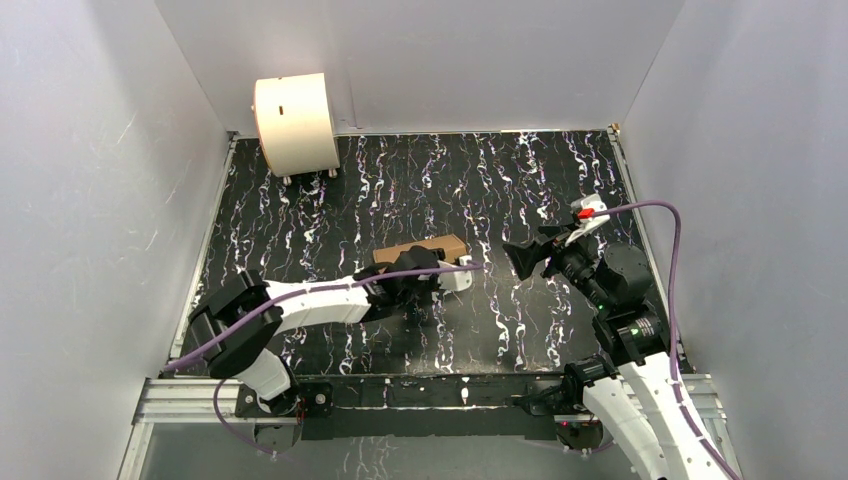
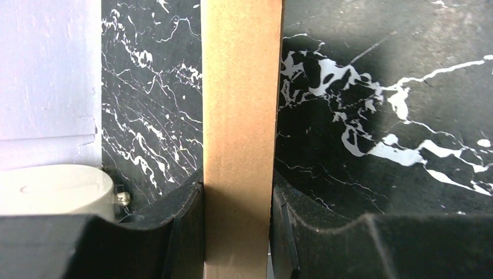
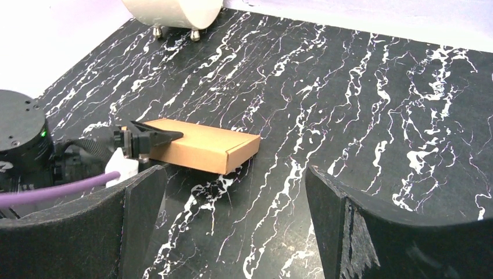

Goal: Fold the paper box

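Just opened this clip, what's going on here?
The left tool is shut on the paper box, clamping it by one end near the middle of the table. The box looks closed up into a flat, shallow package. The right tool is open and holds nothing. It sits apart from the box, pointing toward it from the right.

Overhead view, wrist close-ups, paper box (image 1: 432, 247) shared

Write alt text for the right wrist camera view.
The left gripper clamps one end of a flat brown paper box over a black white-veined table. The right gripper is open and empty in the foreground, short of the box.
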`<act>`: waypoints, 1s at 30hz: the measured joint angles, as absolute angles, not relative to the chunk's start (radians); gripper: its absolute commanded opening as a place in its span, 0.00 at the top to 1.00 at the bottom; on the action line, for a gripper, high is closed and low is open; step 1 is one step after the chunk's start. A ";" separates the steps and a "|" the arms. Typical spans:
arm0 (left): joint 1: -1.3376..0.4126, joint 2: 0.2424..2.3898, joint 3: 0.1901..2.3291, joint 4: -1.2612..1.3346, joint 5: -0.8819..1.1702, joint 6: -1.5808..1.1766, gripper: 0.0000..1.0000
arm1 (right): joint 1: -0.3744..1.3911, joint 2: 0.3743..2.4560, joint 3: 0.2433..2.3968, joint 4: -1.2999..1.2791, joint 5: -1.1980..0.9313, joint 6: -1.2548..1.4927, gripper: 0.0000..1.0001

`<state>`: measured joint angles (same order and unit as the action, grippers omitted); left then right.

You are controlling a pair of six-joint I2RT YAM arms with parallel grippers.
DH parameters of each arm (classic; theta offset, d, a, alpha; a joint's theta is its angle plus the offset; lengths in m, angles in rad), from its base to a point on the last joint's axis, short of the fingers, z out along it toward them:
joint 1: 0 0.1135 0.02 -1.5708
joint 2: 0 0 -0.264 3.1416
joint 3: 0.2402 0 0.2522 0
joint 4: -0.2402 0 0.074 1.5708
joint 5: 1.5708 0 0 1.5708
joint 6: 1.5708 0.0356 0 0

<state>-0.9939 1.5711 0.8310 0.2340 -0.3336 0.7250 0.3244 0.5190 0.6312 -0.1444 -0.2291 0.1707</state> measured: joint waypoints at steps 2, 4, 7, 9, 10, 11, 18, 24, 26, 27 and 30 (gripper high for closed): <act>-1.011 1.560 0.793 0.279 -0.348 0.743 0.77 | 0.324 0.520 0.631 -0.151 -0.229 0.170 0.01; -1.031 1.555 0.767 0.310 -0.363 0.753 0.73 | 0.324 0.524 0.631 -0.155 -0.229 0.169 0.02; -1.052 1.555 0.758 0.317 -0.387 0.754 0.54 | 0.324 0.532 0.631 -0.162 -0.229 0.169 0.01; -1.062 1.554 0.758 0.312 -0.394 0.741 0.43 | 0.324 0.532 0.631 -0.166 -0.227 0.168 0.01; -1.066 1.554 0.756 0.306 -0.390 0.733 0.37 | 0.324 0.532 0.631 -0.168 -0.223 0.168 0.01; -1.071 1.554 0.752 0.301 -0.388 0.724 0.33 | 0.324 0.530 0.631 -0.170 -0.219 0.168 0.01; -1.098 1.517 0.743 0.202 -0.367 0.669 0.12 | 0.324 0.524 0.631 -0.179 -0.192 0.168 0.01; -1.126 1.476 0.755 0.100 -0.329 0.613 0.08 | 0.324 0.525 0.631 -0.181 -0.192 0.167 0.01; -1.129 1.470 0.775 0.047 -0.296 0.577 0.07 | 0.324 0.525 0.631 -0.181 -0.189 0.166 0.01; -1.129 1.466 0.788 0.021 -0.279 0.556 0.06 | 0.324 0.525 0.631 -0.181 -0.189 0.164 0.02; -1.130 1.448 0.829 -0.033 -0.240 0.482 0.05 | 0.324 0.524 0.631 -0.182 -0.184 0.158 0.01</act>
